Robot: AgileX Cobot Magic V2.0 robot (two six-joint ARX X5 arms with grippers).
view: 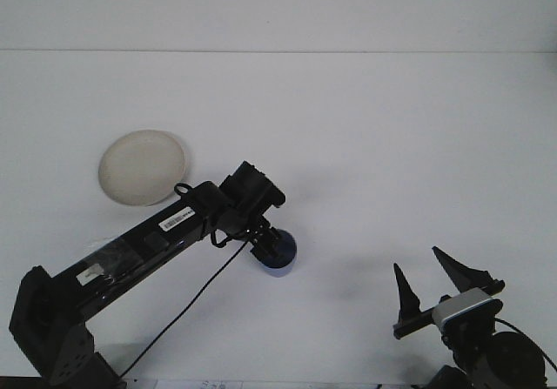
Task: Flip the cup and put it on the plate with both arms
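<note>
Under the left gripper (pixel 268 244): blue cup (pixel 280 257), touching; grip state cannot be told. Plate (pixel 142 167) well behind-left. Right gripper (pixel 432 273) spread wide, empty, well apart.

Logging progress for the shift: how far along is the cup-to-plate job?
Early. Nothing looks done: the plate is bare and the blue cup sits on the table, apart from it. In hand: the left gripper is at the cup; whether it grips is hidden. The right gripper waits open, far off. Left: flip, placing.
</note>
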